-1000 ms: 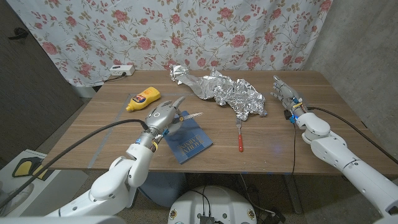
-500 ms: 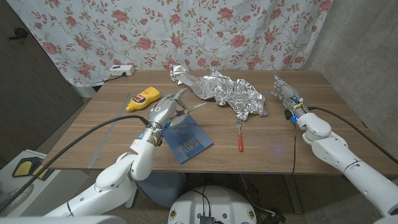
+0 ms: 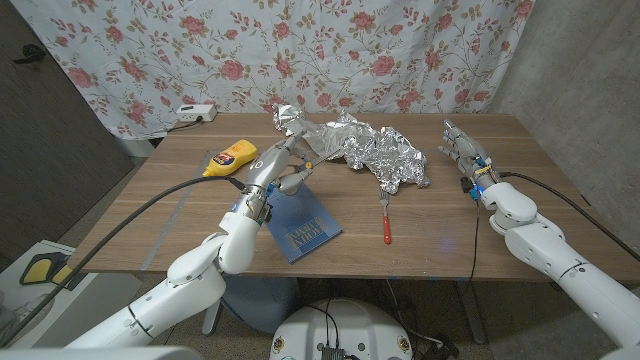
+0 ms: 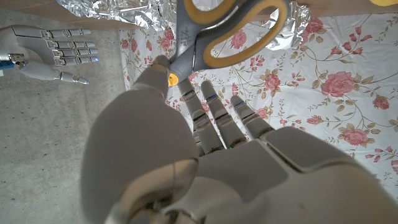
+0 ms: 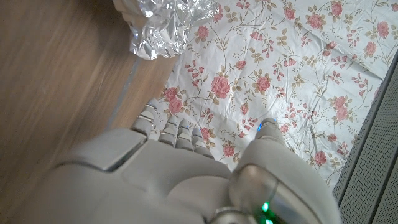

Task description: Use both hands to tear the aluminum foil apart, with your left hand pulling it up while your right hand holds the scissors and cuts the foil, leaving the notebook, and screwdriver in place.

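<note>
The crumpled aluminum foil (image 3: 365,148) lies across the far middle of the table. My left hand (image 3: 272,165) is raised just left of it. It holds the yellow-handled scissors (image 3: 303,171) by the handle end, thumb near the pivot. The blades (image 4: 217,28) stick out toward the foil (image 4: 118,9). My right hand (image 3: 462,150) stands at the foil's right end, fingers straight and holding nothing; it also shows in the left wrist view (image 4: 53,53). The blue notebook (image 3: 305,225) and the red-handled screwdriver (image 3: 384,225) lie nearer the front.
A yellow mustard bottle (image 3: 230,157) lies at the far left of the table. A white power strip (image 3: 195,113) sits at the table's back edge, in front of the floral curtain (image 3: 400,50). The foil's end (image 5: 165,22) shows in the right wrist view.
My left hand has risen and moved away from the notebook toward the foil, carrying the scissors with it. The right hand has barely shifted.
</note>
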Available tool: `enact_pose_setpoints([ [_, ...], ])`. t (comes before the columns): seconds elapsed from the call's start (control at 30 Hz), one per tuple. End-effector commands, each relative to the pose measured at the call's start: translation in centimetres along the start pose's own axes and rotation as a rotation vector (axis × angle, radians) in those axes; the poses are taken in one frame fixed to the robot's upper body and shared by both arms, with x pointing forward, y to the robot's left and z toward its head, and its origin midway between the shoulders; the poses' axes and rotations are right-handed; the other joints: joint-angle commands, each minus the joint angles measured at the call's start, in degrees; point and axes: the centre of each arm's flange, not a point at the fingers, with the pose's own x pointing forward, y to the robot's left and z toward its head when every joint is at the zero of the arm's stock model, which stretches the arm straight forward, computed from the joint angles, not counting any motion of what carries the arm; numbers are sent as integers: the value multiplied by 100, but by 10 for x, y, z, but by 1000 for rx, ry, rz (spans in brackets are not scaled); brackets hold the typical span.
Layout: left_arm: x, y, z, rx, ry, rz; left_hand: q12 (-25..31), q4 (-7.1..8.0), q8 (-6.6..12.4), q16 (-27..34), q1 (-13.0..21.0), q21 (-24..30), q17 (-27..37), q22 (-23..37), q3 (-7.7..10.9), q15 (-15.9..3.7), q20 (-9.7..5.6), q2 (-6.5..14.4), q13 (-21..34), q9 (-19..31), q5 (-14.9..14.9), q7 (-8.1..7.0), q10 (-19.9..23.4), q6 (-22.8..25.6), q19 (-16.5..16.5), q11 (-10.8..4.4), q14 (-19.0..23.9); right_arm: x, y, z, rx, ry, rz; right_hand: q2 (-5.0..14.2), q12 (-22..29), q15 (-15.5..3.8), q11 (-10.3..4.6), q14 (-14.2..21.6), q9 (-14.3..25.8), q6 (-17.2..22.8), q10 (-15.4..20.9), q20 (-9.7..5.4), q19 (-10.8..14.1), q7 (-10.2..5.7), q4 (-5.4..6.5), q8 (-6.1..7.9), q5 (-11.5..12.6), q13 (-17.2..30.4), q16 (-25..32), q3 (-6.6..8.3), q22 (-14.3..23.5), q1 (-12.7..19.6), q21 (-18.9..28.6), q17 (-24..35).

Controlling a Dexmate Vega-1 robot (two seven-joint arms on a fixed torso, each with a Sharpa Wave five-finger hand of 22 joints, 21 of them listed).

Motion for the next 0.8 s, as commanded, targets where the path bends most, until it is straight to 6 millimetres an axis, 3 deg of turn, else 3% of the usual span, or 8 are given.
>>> enact_pose_setpoints([
  [0.03, 21, 0, 5, -159, -48, 34, 532, 2, 24, -3, 17, 21, 33, 9, -6, -89, 31, 54, 1244, 10, 34, 13, 213, 70, 3, -242, 34, -8, 3, 4, -13, -7, 7, -28, 64, -55, -1, -1, 10, 22, 140, -63, -19, -7, -24, 22, 2, 3, 41, 31, 14, 11, 37, 14],
  [0.4, 26, 0, 8, -214, -64, 57, 535, 5, 34, -11, 44, 18, 60, 10, -11, -100, 46, 79, 1244, 11, 23, 24, 186, 119, -6, -239, 13, -9, 8, 5, -10, -4, 26, -42, 254, -23, -32, 17, 9, 31, 710, -11, -55, -9, -28, 27, 5, 28, 46, 53, 14, 5, 31, 8],
  [0.8, 31, 1, 7, -351, -56, 54, 542, 6, 38, -9, 62, 18, 86, 11, -27, -104, 46, 86, 1242, 11, 9, 20, 175, 152, -9, -236, 7, -9, 15, 10, -11, -15, 44, -47, 308, -59, -42, 42, 9, 40, 878, -12, -62, -8, -36, 31, 8, 51, 55, 66, 14, 15, 32, 4],
])
